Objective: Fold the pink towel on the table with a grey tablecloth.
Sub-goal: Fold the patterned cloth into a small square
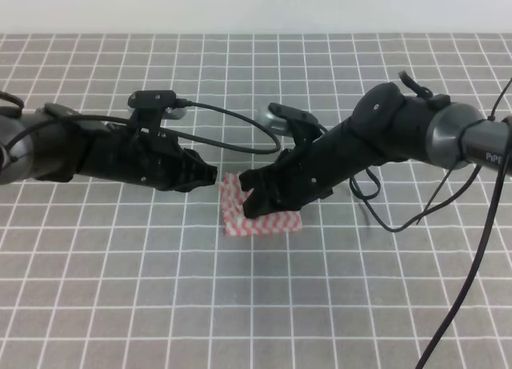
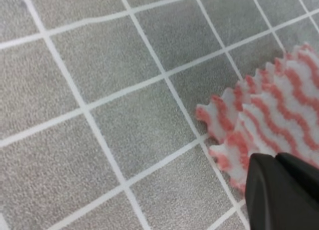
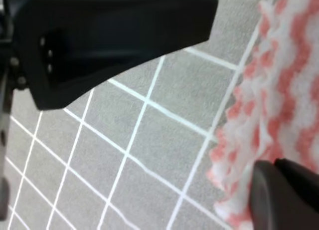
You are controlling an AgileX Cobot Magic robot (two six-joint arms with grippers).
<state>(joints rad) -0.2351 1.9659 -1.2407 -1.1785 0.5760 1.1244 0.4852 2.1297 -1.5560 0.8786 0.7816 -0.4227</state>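
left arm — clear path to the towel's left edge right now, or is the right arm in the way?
Probably yes. The left gripper is already at the towel's upper-left corner, with bare tablecloth beside it. The right gripper is over the towel's middle, not its left edge, though the two are close.

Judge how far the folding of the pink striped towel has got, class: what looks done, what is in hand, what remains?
Done: the pink-and-white zigzag-striped towel shows two stacked jagged edges in the left wrist view, suggesting one fold. In hand: the left gripper sits at its left edge and the right gripper is over it; whether either holds cloth cannot be told. Left: probably finishing or flattening the fold on the grey grid tablecloth.
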